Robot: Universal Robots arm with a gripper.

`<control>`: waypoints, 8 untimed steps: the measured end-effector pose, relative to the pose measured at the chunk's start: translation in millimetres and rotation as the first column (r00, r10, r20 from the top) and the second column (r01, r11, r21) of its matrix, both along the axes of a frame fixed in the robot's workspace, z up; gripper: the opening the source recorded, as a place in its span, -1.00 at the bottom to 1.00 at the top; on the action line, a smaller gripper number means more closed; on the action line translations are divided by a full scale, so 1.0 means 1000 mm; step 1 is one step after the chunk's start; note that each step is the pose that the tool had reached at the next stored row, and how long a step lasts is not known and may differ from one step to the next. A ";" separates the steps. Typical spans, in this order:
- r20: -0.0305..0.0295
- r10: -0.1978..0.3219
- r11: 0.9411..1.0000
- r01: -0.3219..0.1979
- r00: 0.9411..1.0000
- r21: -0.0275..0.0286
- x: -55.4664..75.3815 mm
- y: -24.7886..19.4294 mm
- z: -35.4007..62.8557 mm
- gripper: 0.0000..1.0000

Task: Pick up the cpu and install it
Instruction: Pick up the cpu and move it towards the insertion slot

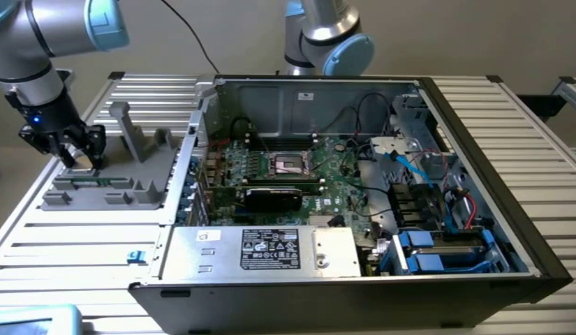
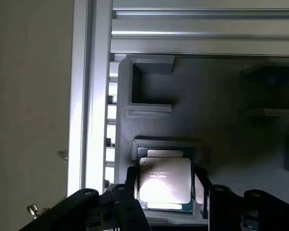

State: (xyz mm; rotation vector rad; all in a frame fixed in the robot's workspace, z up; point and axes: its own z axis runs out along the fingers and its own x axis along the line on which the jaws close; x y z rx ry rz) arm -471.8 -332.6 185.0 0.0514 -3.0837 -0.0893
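cpu lies flat in its recess in the grey holder, at the exterior view's left, well apart from the open computer case. we see the gripper low over it, jaws parted about the chip's width, one beside each opposite edge, the chip squarely between them, not visibly clamped.

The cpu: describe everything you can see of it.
The cpu is a flat square chip with a shiny silver-grey metal lid bearing faint print and a thin dark rim. It lies flat, lid up, seated in a recess of the grey holder. The tool hangs close over it; contact cannot be told.
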 end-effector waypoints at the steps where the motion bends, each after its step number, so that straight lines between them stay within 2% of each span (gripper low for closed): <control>1: 0.000 0.000 1.000 0.000 1.000 0.000 0.000 0.0000 0.0001 0.08; 4: 0.000 0.000 1.000 0.000 1.000 0.000 0.000 0.0000 0.0055 0.08; 8: 0.000 0.000 1.000 0.000 1.000 0.000 0.000 0.0000 0.0220 0.08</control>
